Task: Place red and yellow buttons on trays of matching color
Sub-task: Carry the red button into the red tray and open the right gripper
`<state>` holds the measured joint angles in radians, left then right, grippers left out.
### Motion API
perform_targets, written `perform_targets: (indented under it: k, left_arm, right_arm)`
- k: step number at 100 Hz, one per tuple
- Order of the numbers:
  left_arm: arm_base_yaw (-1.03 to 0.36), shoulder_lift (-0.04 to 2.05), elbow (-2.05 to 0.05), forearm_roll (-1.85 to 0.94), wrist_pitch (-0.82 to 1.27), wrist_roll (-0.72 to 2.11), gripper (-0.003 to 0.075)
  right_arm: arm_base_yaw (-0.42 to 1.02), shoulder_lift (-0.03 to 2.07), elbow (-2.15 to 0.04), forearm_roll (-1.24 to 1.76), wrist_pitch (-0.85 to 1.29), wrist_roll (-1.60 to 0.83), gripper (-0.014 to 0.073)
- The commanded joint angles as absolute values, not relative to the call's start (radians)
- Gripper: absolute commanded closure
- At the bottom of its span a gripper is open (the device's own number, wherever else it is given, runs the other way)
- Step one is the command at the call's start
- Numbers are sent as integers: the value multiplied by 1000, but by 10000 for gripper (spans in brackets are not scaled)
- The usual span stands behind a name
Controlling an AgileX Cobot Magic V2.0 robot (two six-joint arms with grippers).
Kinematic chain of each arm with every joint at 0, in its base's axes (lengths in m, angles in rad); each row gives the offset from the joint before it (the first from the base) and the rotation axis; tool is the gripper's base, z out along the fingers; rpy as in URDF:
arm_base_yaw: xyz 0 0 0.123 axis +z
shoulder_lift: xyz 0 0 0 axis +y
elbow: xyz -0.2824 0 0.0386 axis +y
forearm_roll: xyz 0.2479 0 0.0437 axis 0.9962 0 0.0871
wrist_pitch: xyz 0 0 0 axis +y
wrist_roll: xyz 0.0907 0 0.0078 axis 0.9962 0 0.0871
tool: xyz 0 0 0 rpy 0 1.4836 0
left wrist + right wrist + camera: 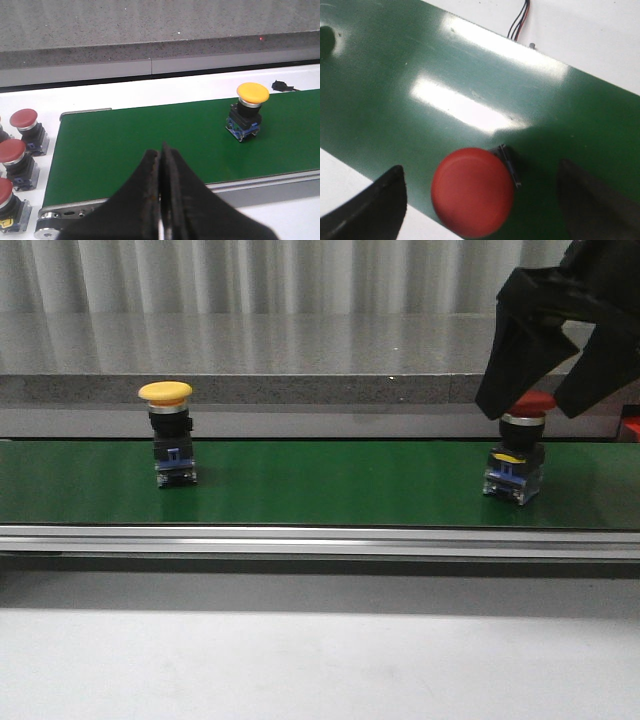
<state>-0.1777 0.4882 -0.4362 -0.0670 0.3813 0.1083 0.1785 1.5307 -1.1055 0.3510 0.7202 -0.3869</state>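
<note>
- Red button (516, 448) stands upright on the green conveyor belt (330, 485), at the belt's right end in the front view; long axis vertical, mushroom cap on top.
- Right gripper (528, 405) sits directly over it — jaws spread wide, one finger either side of the red cap. Right wrist view: the cap (472, 198) lies between the two dark fingers (380, 205), clear gaps on both sides, nearer one finger than the other. No contact visible; nothing held.
- Judgement: the coming move turns on this straddle — lower a little along the vertical axis, then close on the cap or the black body below it. Slight re-centring may help.
- Yellow button (168, 435) stands upright near the belt's left end, well apart from the red one; the left arm is the nearer arm.
- Left gripper (162, 200): jaws pressed together, empty, hovering at the belt's near edge, away from the yellow button (248, 110).
- Spare red buttons (25, 131) stand off the belt end, left wrist view.
- Trays: only a corner of the red one in view, at the right edge of the front view, behind the belt.
</note>
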Motion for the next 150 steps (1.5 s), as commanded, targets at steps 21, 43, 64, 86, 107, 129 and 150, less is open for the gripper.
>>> perform_targets:
  k: [21,43,64,86,107,129,150]
  left_arm:
    - [-187,491,-462,-77,308,107,741]
    - [-187,491,-462,-77,310,107,741]
    - [-187,491,-462,-77,310,107,741]
    - [-187,491,-462,-77,312,107,741]
    - [-187,491,-462,-77,312,107,741]
    - [-187,491,-462,-77,310,107,741]
    - [-187,491,-462,-77,310,107,741]
  right_arm:
    - [169,1548,-1155,371,740,-392,498]
    - [53,1535,-1287,369,835,-392,548]
    - [-199,1571,-1418,358,757,-385,548]
    - [-400,1679,-1485,358,638,-339,548]
    - [-478,1781,-1490,358,579,-338,548]
    - [-512,1877,-1490,359,550,-338,548]
    - [-534,1917,-1489,359,550,-338,548]
